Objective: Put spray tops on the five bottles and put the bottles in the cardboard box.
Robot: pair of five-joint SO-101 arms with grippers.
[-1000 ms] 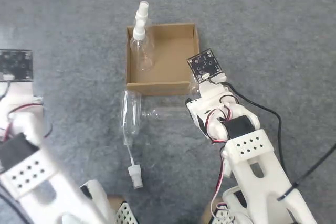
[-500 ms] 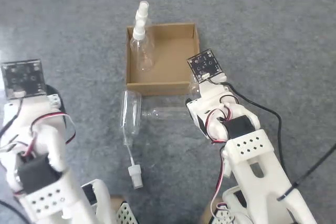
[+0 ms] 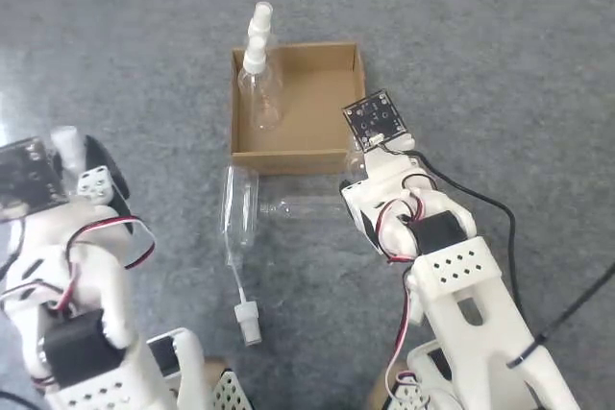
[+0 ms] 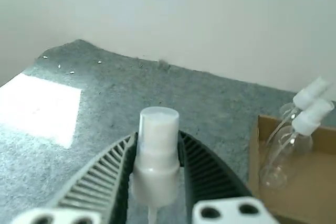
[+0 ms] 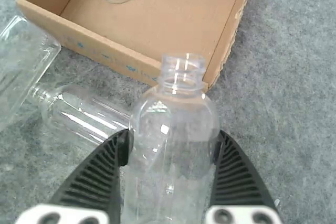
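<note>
Seemingly carpeted table (image 3: 500, 64) bears cardboard box (image 3: 293, 161), two lying bottles (image 3: 239, 210), spray top (image 3: 249, 321).

Lying bottles (image 3: 240, 210) crowd the cardboard box (image 3: 288, 158) front; inside, its right half is open.

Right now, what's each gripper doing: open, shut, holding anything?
Left gripper: jaws shut on a spray top.
Right gripper: jaws shut on an uncapped bottle.

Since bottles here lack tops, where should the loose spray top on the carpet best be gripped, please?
Take the spray top by its thick white head, from above, jaws across its width: it lies flat, and its thin tube, pointing at a lying bottle, would likely slip.
</note>
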